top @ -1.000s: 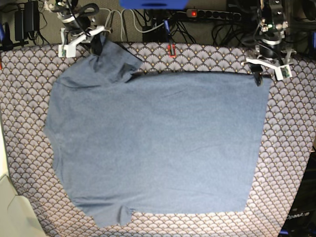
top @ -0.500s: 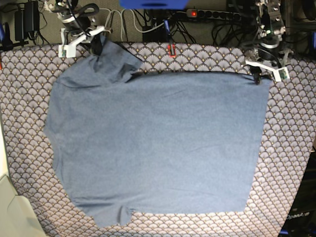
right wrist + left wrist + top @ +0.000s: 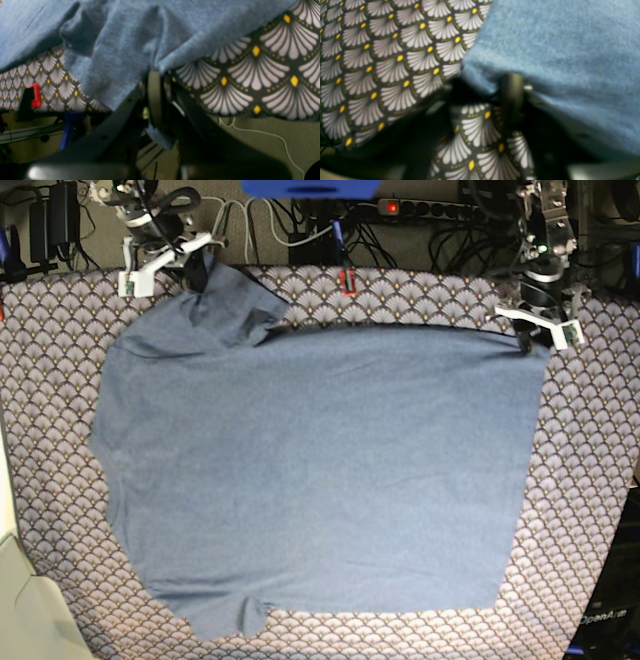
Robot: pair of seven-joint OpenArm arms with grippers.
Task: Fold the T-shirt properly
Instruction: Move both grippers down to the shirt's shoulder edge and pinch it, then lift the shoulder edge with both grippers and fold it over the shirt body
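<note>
the t-shirt (image 3: 320, 470) lies spread across the middle of the surface (image 3: 590, 470), on the tablecloth (image 3: 50, 380). in the base view the right tool (image 3: 195, 272) sits at the shirt's far left corner, on a sleeve, and the left tool (image 3: 524, 340) at its far right corner. cables and a power strip (image 3: 430, 208) lie behind the surface's far edge.

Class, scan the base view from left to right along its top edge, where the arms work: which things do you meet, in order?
Right claw on the T-shirt's sleeve → red clip → left claw at the shirt's far corner.
</note>
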